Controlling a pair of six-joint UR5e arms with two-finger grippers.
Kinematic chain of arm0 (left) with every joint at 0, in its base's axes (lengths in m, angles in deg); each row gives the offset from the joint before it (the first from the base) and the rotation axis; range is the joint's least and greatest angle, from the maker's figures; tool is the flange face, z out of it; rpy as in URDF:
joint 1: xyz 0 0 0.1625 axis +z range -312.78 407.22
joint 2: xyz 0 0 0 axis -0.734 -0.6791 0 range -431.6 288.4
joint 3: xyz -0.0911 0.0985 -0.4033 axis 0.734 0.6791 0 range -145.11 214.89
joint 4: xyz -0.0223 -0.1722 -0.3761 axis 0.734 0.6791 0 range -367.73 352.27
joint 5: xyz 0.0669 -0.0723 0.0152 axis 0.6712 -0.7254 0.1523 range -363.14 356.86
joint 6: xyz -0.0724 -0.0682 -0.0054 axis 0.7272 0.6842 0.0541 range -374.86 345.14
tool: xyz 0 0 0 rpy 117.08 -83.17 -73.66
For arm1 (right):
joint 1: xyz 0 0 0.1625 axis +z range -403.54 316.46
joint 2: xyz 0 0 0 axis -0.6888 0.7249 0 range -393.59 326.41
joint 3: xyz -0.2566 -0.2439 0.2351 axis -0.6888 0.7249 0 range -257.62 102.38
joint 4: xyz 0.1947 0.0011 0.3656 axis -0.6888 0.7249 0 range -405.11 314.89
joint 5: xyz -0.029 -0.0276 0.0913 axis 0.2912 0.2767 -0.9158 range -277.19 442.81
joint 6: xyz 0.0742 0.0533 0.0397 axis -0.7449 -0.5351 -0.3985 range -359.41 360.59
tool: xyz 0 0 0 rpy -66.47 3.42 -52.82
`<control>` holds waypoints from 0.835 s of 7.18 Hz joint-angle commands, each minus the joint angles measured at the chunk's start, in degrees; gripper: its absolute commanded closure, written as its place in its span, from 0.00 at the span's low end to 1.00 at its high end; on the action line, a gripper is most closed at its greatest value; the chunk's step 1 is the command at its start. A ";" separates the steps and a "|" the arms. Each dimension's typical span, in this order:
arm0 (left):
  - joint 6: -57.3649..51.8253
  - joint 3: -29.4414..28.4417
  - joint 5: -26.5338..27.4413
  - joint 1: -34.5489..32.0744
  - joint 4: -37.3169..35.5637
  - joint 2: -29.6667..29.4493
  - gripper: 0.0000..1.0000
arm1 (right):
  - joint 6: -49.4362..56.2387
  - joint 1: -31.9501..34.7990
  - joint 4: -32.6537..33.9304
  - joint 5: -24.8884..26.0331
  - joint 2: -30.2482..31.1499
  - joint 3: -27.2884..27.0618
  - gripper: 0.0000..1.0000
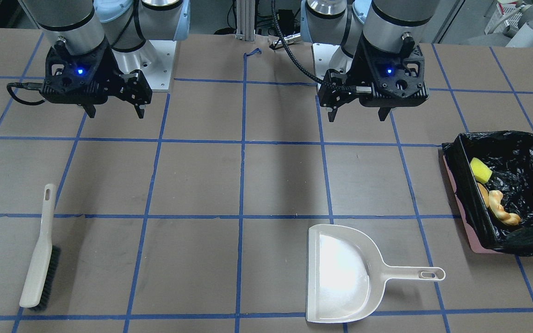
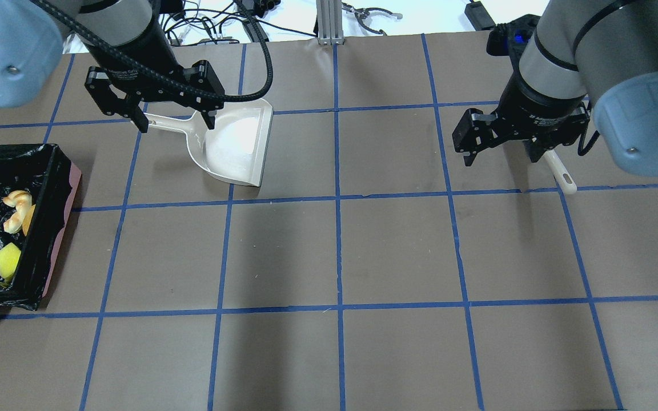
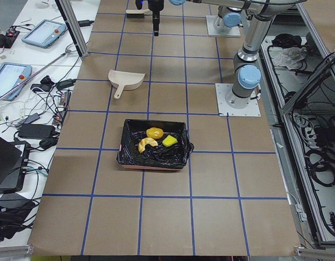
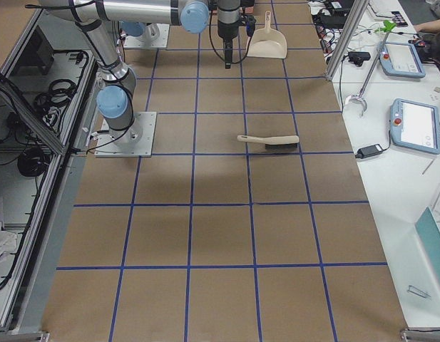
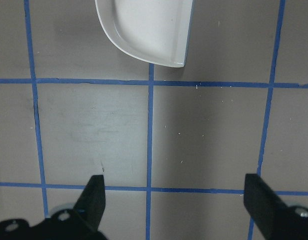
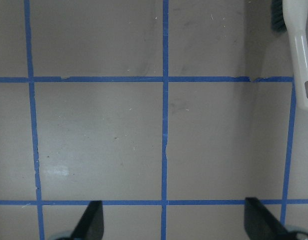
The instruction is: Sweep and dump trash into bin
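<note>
The bin [image 1: 457,172], a pink box lined with a black bag, sits at the table's end on my left side. The trash lies inside it: a yellow wedge [image 1: 480,170], a brown-yellow lump [image 1: 483,194] and a pale crescent [image 1: 502,210]. A beige dustpan [image 1: 345,273] lies flat and empty on the table. My left gripper [image 1: 358,114] hangs open and empty above the table, nearer the robot than the dustpan [image 5: 149,25]. A beige brush [image 1: 40,249] lies flat on my right side. My right gripper [image 1: 116,112] is also open and empty.
Blue tape lines grid the brown table. The arm bases [image 1: 155,60] are bolted along the robot's edge. In the side views, desks with tablets [image 3: 45,32] and cables stand beyond the far table edge.
</note>
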 commanded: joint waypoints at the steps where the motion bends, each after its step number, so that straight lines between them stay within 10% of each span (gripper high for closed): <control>1: -2.77 1.68 0.17 -0.06 -0.61 0.70 0.00 | -0.02 0.00 0.06 -0.03 0.00 0.00 0.00; 6: -10.44 2.21 0.52 0.03 -7.12 -0.27 0.00 | 0.07 0.00 0.06 -0.03 0.00 0.00 0.00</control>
